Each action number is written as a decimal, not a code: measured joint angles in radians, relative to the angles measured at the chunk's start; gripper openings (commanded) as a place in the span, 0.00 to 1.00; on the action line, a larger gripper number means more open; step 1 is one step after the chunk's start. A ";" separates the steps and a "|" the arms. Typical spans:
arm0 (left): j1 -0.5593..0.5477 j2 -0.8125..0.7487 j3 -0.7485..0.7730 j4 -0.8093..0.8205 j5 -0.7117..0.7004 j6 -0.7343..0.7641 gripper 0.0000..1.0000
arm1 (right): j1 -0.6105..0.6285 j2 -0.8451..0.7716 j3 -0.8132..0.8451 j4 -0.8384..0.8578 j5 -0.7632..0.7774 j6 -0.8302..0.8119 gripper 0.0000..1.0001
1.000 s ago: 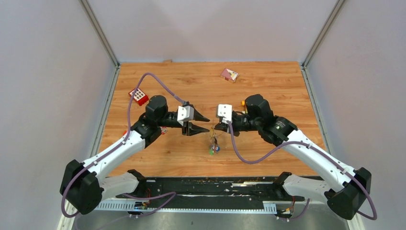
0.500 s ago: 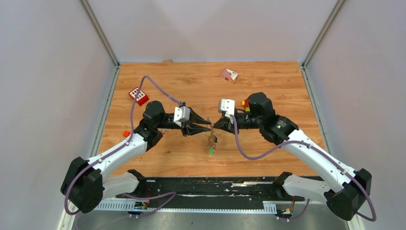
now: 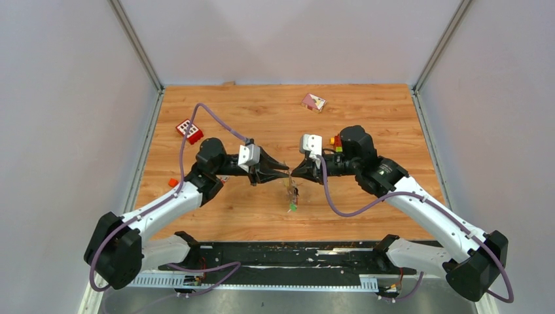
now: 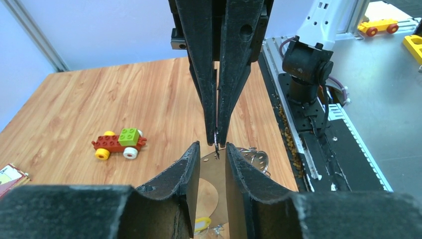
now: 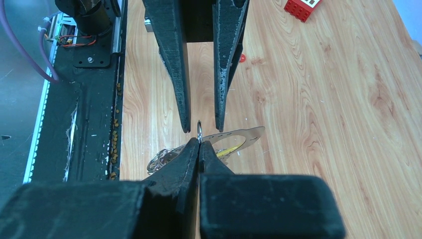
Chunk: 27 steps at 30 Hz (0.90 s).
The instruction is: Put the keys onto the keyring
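Note:
My right gripper is shut on the thin silvery edge of the keyring, which it holds edge-on above the table. A tan flat loop with punched holes and wire rings hang under it, with a yellow-tagged key. From above, the bunch dangles between both arms, a green tag lowest. My left gripper is open, its fingertips either side of the ring's edge and just short of the right gripper's tips.
A red block with white squares lies at the left rear. A toy brick car sits behind the right arm. A pink card lies at the back, and a small orange piece by the left arm.
My left gripper has barely moved, but its jaws have narrowed. The right gripper stayed shut and the hanging bunch shifted slightly.

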 measured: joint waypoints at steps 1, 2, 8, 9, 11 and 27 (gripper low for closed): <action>0.000 0.002 0.000 0.000 -0.001 0.000 0.28 | 0.000 0.000 0.000 0.000 -0.002 0.000 0.00; 0.000 0.005 0.000 0.000 -0.003 -0.001 0.25 | 0.000 0.000 0.000 0.000 -0.003 0.000 0.00; 0.000 0.018 0.000 0.004 -0.007 -0.013 0.00 | 0.000 0.000 0.000 0.000 -0.009 0.000 0.00; 0.000 0.019 0.000 0.005 -0.007 -0.016 0.00 | -0.001 0.000 0.000 0.000 -0.008 0.000 0.00; 0.000 0.019 0.000 0.006 -0.008 -0.018 0.00 | -0.002 0.000 0.000 0.000 -0.008 0.000 0.02; -0.054 0.009 0.239 -0.637 -0.206 0.272 0.00 | -0.002 -0.008 0.000 0.017 0.074 -0.069 0.37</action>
